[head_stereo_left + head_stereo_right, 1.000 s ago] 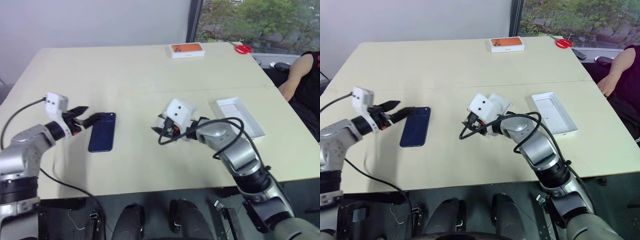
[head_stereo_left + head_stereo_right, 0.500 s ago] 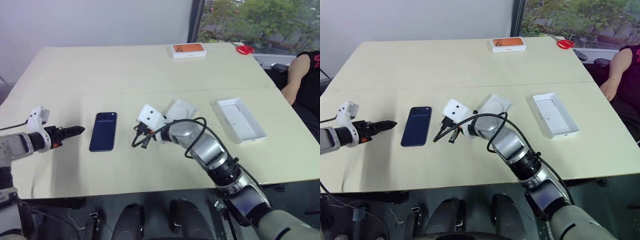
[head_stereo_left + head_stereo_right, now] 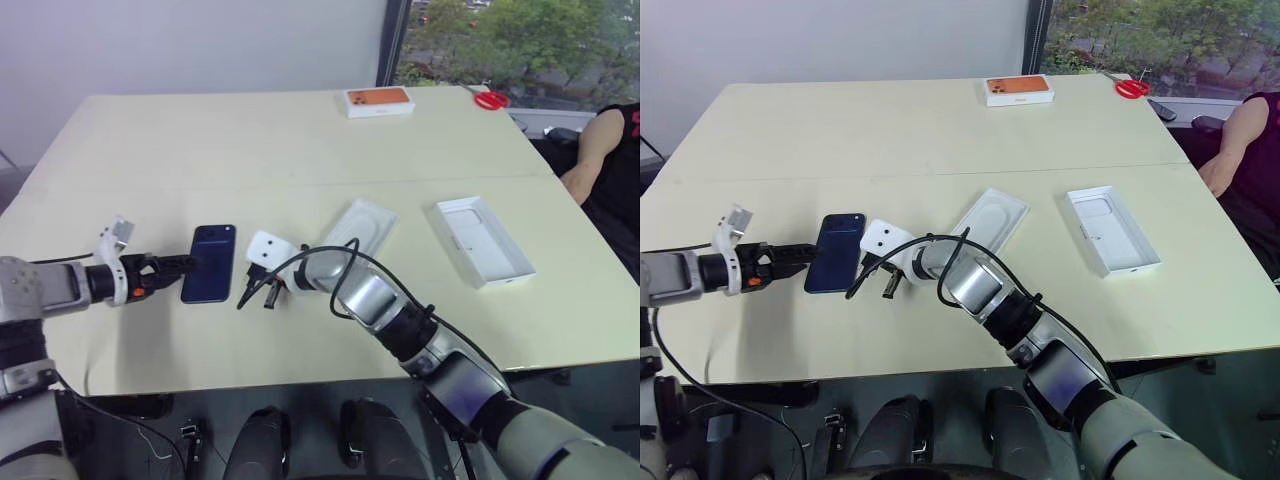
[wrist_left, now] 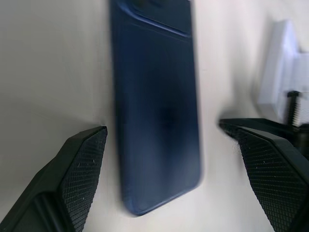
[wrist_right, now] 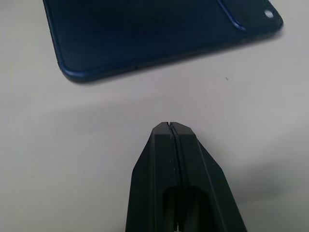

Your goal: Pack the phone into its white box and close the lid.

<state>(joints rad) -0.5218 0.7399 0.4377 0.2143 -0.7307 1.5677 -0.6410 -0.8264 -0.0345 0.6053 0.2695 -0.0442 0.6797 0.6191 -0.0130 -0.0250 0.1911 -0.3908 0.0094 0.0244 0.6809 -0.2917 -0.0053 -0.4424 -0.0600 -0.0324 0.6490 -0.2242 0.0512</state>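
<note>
While both claws close in on the phone (image 3: 208, 263), nothing is packed yet.

Since a second ago the left claw (image 3: 186, 265) has drawn away and come back to the phone's left long edge, its fingers (image 4: 82, 159) spread wide to either side of it without touching; the right claw (image 5: 172, 129) has swept across from the middle of the counter (image 3: 250, 140) and now sits clenched and empty just beside the phone's other long edge. The phone has not moved and lies flat, camera end away from the robot. I judge a pinch or nudge is being set up. The lid (image 3: 480, 240) lies well apart to the right, and the flat white insert (image 3: 362, 226) sits between, so the carry must skirt it. Counter edges are far off, with bare surface around the phone.
</note>
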